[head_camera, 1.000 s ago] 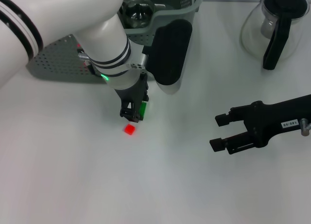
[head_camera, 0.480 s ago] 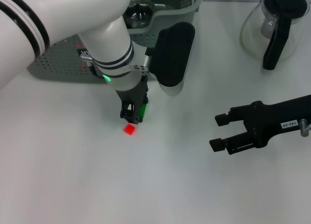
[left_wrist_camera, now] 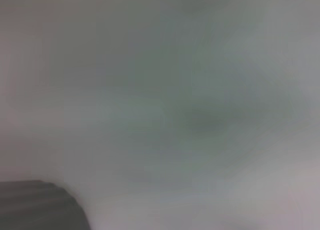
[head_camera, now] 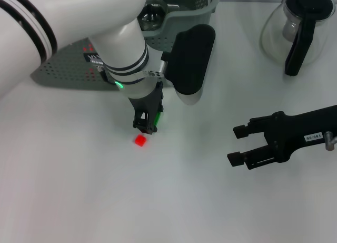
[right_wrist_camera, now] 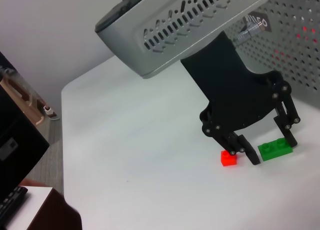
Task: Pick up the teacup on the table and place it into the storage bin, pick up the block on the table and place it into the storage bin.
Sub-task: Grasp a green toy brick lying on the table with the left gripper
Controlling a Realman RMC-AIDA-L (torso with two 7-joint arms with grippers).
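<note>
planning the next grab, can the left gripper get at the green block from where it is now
Probably yes. The left gripper is already closed on the green block, one finger on each side of it. The red block lies just outside one finger, so it could get nudged.

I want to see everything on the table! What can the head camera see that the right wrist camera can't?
Only the head view shows the glass carafe, the right gripper with open fingers, and a glass cup already inside the storage bin. Only the right wrist view shows the table edge and the room beyond it. Both show the left gripper, fingers closed on the green block, the red block beside it, and the bin's wall of holes.
</note>
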